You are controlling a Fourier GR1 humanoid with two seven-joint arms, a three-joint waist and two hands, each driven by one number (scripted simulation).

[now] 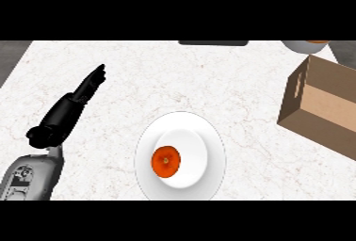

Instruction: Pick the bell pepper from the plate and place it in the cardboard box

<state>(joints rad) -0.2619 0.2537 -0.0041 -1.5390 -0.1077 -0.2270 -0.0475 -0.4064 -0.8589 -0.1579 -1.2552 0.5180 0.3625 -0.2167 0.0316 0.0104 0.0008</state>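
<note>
Head view: the pepper (166, 161) sits in the hollow of the plate (179, 120), left of the plate's middle, stalk end up. The plate lies near the bench's (173, 75) front edge. The box (327, 110) stands at the right, well apart from the plate and partly cut by the view's edge, its paler inner wall showing. The left hand (73, 106) rests at the left, released, fingers straight and holding nothing. The right hand does not show.

The step in hand looks like the reach for the pepper; nothing is grasped yet. It would go best from above, fingers and thumb closing round the pepper's sides without catching the plate's raised rim.

Bare bench lies between plate and box, so the carry has open room. The box's near wall must be cleared by lifting first. A bowl (306, 45) sits at the far right corner behind the box, and a dark object (213, 43) lies at the far edge.
</note>
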